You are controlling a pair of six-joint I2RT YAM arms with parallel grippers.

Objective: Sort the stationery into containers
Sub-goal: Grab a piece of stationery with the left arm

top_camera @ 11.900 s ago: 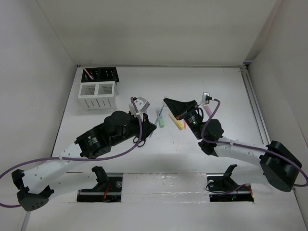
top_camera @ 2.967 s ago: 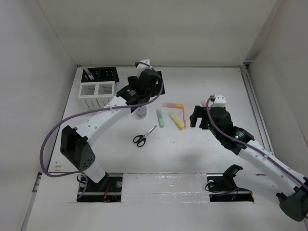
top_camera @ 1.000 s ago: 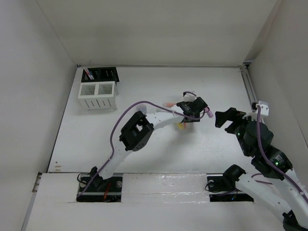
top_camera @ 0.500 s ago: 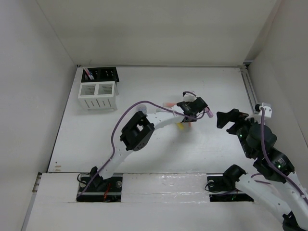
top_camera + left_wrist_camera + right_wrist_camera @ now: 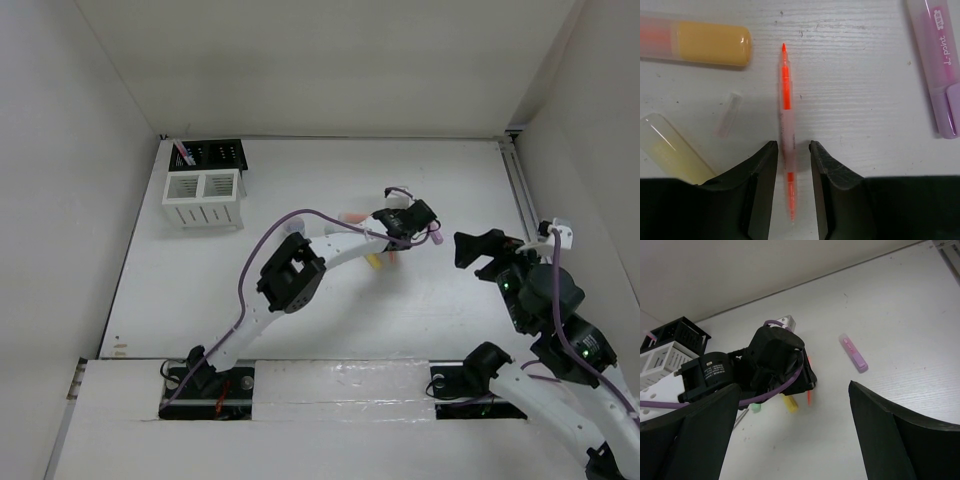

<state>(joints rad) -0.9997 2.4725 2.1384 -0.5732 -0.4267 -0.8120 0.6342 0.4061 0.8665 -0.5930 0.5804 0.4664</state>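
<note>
Having swung down and rightward over mid-desk, the left gripper (image 5: 790, 147), narrowly parted, straddles the orange pen (image 5: 785, 85); it should close squarely before lifting.

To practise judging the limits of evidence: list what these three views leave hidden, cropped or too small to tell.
Top external: the left gripper covers most of the orange pen and yellow marker.
Left wrist: a finger hides the yellow marker's end; frame edges crop the orange marker and pink marker.
Right wrist: the left arm hides the orange marker.
Top external: the black mesh holder's contents are too small.
</note>
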